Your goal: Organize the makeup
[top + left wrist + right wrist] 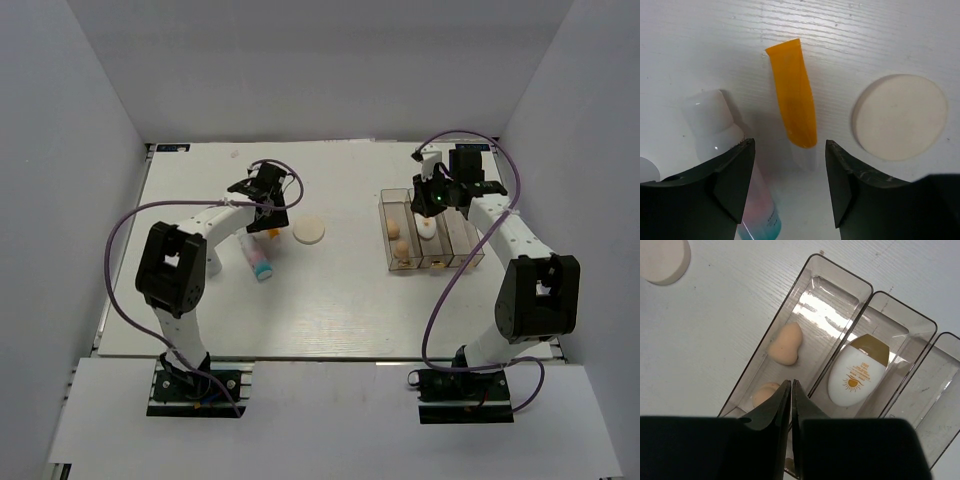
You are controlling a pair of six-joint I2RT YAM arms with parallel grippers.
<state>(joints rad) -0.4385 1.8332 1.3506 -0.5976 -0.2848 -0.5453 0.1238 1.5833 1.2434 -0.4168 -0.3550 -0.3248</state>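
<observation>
Writing on oval piece (856,372): orange sun emblem with small print around it, too fine to read. White body, ochre cap. Lying flat in middle compartment of box (837,275).

Sponges (784,344): two, beige, egg-shaped. Both in the compartment left of the oval piece in right wrist view, one behind the other, apart.

Orange tube (794,97): flat crimped tail, white cap. Lying on table (865,30) between pastel tube and compact.

Pastel tube (715,125): white at one end, pink fading to teal at the other. Just beside orange tube.

Compact (900,117): round, cream, plain face. Near orange tube on the other side, not touching.

Left gripper (787,185): spread wide, a finger either side of orange tube's cap end, holding nothing.

Right gripper (791,405): closed, fingers all but touching, nothing between. Above the sponge compartment.
</observation>
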